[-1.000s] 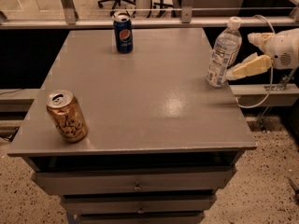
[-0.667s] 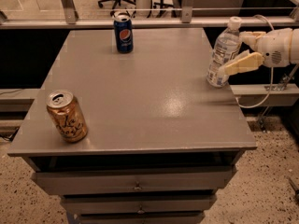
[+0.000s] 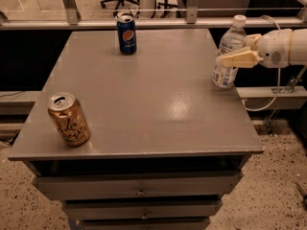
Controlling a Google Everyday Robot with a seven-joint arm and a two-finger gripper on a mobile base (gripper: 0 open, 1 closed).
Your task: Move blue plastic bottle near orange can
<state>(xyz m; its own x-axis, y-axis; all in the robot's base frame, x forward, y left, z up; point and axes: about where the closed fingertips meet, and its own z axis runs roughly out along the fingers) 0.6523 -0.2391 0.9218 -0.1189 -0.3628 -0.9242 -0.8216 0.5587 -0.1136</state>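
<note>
Blue plastic bottle (image 3: 229, 41) upright, gripper (image 3: 233, 49) fingers (image 3: 240, 59) spread alongside.

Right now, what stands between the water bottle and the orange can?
Only bare table, per the camera view, between blue plastic bottle and orange can; the Pepsi can stands aside, far edge. The end effector is at the bottle.

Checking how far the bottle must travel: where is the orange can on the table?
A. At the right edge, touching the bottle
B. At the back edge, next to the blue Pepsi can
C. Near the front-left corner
C: the orange can stands alone near the front-left corner, while the gripper is at the blue plastic bottle on the right edge.
</note>
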